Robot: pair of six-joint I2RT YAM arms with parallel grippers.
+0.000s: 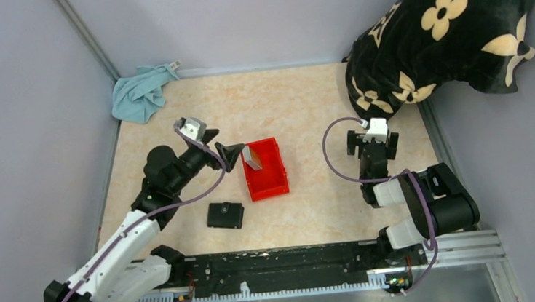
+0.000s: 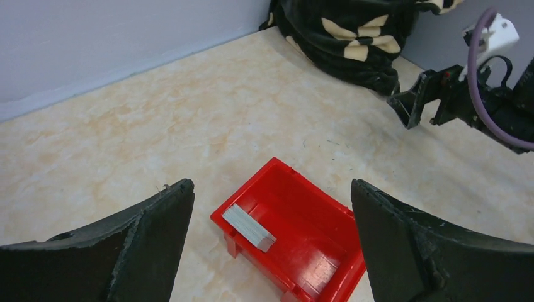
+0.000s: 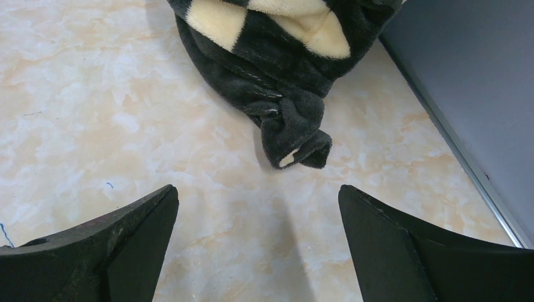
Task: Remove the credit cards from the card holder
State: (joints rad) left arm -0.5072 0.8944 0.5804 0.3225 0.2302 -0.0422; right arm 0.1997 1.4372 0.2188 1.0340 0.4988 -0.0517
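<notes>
L gripper fingers are standing wide apart w/ nothing btwn them, pointing sideways toward the red bin, where 1 stack of credit cards is sitting on edge at 1 end. Card holder is lying shut on the table, just near-left of the bin. R gripper is also gaping empty, facing the black flowered blanket.
</notes>
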